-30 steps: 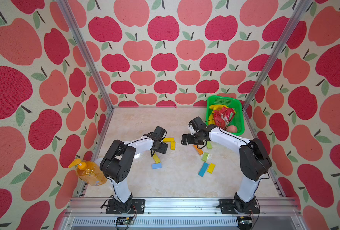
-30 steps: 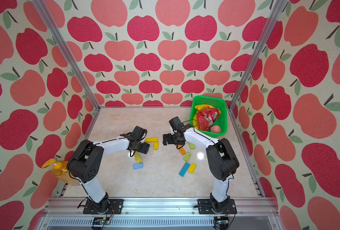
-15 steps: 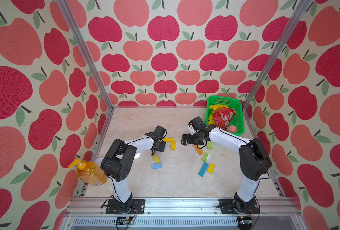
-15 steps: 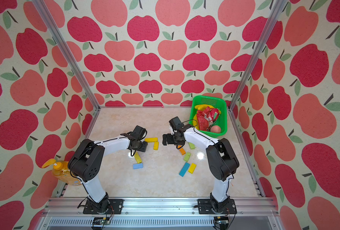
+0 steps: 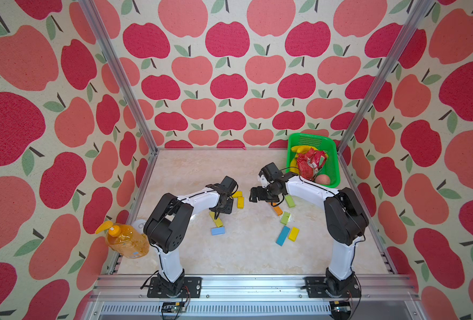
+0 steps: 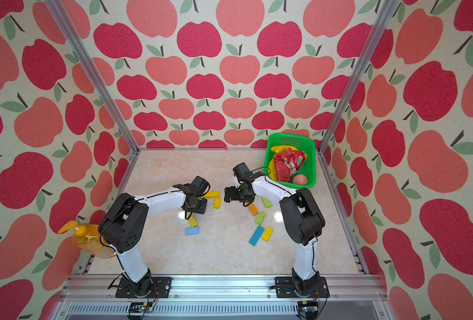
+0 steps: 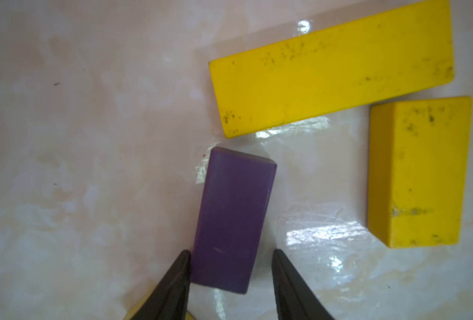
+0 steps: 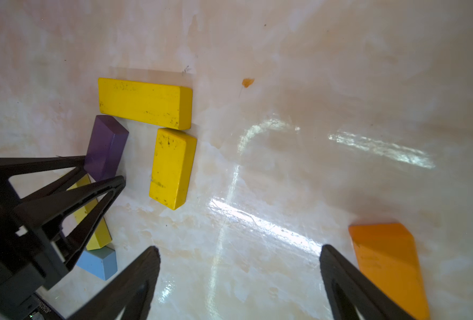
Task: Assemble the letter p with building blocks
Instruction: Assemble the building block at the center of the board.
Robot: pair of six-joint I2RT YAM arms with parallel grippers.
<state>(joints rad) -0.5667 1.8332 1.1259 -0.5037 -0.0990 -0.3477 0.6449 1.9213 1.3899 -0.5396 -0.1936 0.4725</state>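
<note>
Apple-patterned walls (image 5: 229, 83) enclose a glossy marbled tabletop (image 5: 246, 257). Over it the left gripper (image 7: 231, 251) straddles the small purple rectangular block (image 7: 234, 221), one finger (image 7: 174, 282) touching, the other just clear: not yet a pinch. That block lies slightly askew just beside the long yellow block (image 7: 331, 66), opposite the short yellow block (image 7: 418, 171). Closing evenly should square it before butting it up. The right gripper (image 8: 239, 247) hangs spread and empty. No legible writing shows.
</note>
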